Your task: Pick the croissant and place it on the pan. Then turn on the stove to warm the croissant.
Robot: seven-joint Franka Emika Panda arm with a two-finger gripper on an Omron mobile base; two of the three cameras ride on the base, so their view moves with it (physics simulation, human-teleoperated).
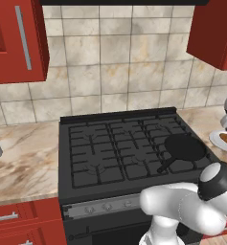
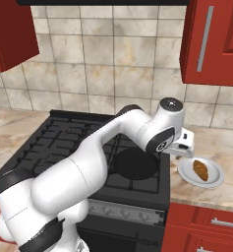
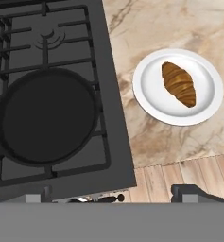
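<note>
On the white round plate (image 3: 205, 101) right of the wide black gas stove (image 3: 52, 42) lies the golden-brown ridged croissant (image 3: 178, 83), while the two-finger gripper (image 2: 186, 146) hangs above with jaws apart, and the small round black frying pan (image 3: 46, 116) sits on the stove's near right grate.

- The croissant (image 3: 178, 83) is golden-orange with darker brown ridges across its back.
- The plate (image 3: 151, 97) beneath it is plain white.
- The pan (image 3: 47, 116) is matte black all over, handle included.
- The stove (image 1: 86, 143) is black with black grid grates; its front strip (image 1: 100, 206) is silver with small grey knobs.
- The desk (image 1: 24, 153) is beige marble veined in brown.
- The wall tiles (image 1: 115, 57) are cream squares mottled with tan, with dark grey grout lines.
- The cabinets (image 2: 216, 44) are deep red with silver bar handles.
- The floor (image 3: 179, 175) shows light wood planks.
- The arm (image 2: 98, 152) is white with dark joints.
</note>
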